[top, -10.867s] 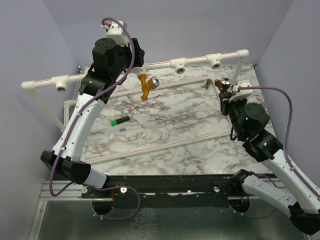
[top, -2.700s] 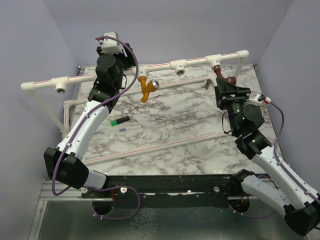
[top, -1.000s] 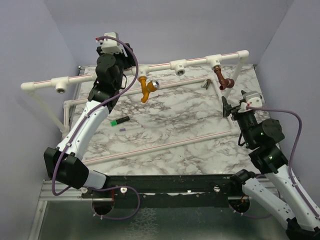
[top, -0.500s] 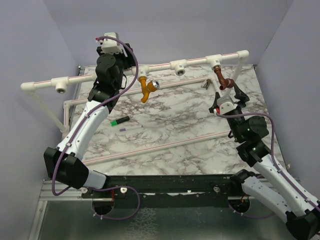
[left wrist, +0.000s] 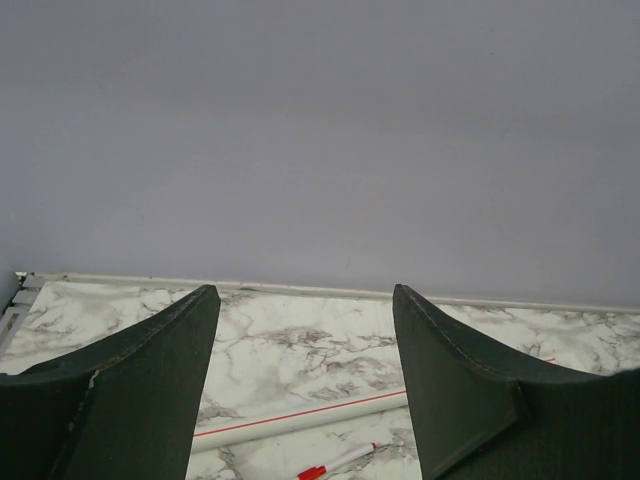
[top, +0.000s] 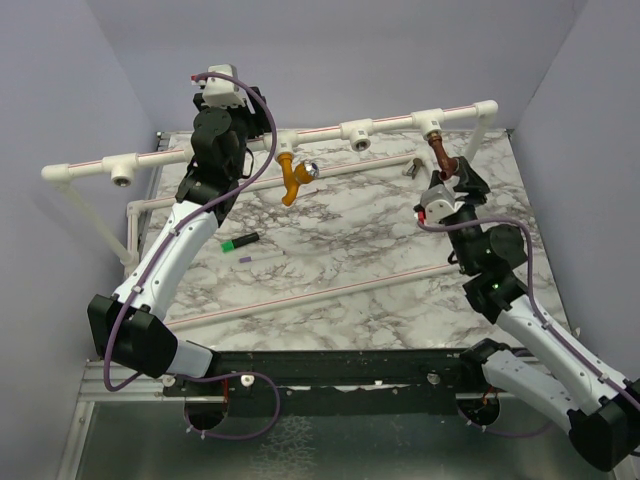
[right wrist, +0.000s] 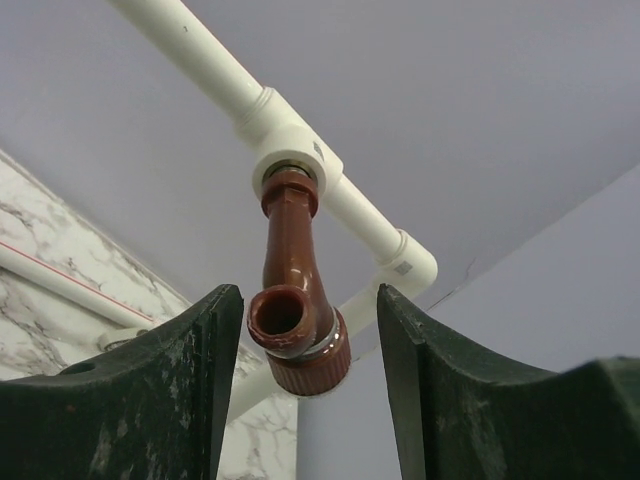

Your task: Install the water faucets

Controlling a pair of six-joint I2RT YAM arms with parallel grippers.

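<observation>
A bench (top: 350,250) with a grey-veined marble top is enclosed by plain lavender walls (top: 350,50) on 3 sides. A raised white pipe (top: 390,122) with a red stripe is carried across the far side of the bench, from 9 o'clock to 2 o'clock in the top view. 4 T-fittings (top: 357,132) are counted along it. 2 further striped white pipes (top: 320,292) are seen lower down, across the bench.

2 faucets are counted, and both are seated in fittings on the raised pipe. The orange faucet (top: 292,178), with its shiny knob, is hung at about 12 o'clock. The brown faucet (top: 443,155) is hung at about 2 o'clock, with its spout turned toward the near side. 2 fittings are left open, at 9 o'clock and at 1 o'clock. 1 green marker (top: 240,241) is laid on the bench at 9 o'clock.

The right gripper (right wrist: 308,292) is raised to the brown faucet, with 1 finger on either side of the lower end. The jaws are parted. A gap is seen on 1 side, while contact on the other side cannot be told. The left gripper (left wrist: 305,295) is held high by the raised pipe at 11 o'clock, part open, with nothing between its fingers.
</observation>
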